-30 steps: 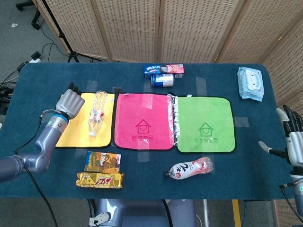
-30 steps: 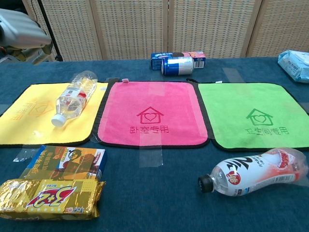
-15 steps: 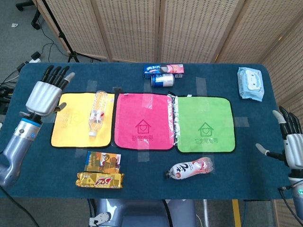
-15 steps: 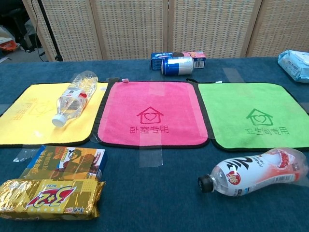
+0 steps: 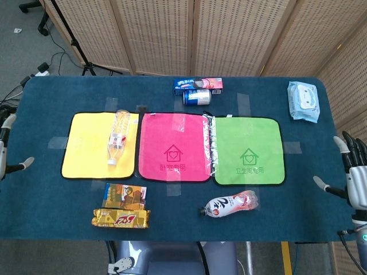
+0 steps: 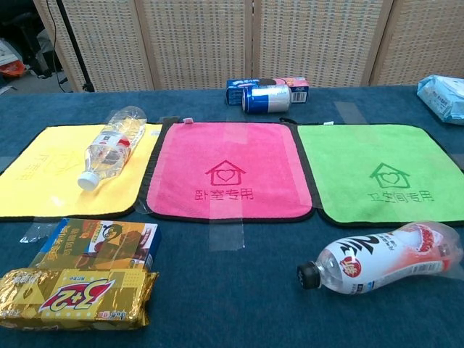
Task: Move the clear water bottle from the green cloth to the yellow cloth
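The clear water bottle [image 5: 117, 136] [image 6: 110, 146] lies on its side on the yellow cloth [image 5: 86, 154] [image 6: 43, 177], white cap toward the table's front. The green cloth [image 5: 248, 150] [image 6: 383, 170] at the right has nothing on it. My left hand [image 5: 4, 154] shows only at the far left edge of the head view, off the table's side, fingers apart and holding nothing. My right hand [image 5: 354, 179] hangs beyond the table's right edge, fingers spread, holding nothing. Neither hand appears in the chest view.
A pink cloth [image 5: 174, 147] lies between the two cloths. A biscuit box [image 5: 198, 85] and a can [image 5: 196, 97] sit at the back, a wipes pack [image 5: 303, 101] at back right. Snack packs [image 5: 121, 217] and a pink-labelled bottle [image 5: 229, 204] lie near the front.
My left hand has drawn away leftward from beside the yellow cloth to the frame's left edge. The water bottle stays lying on the yellow cloth. My right hand barely shifted.
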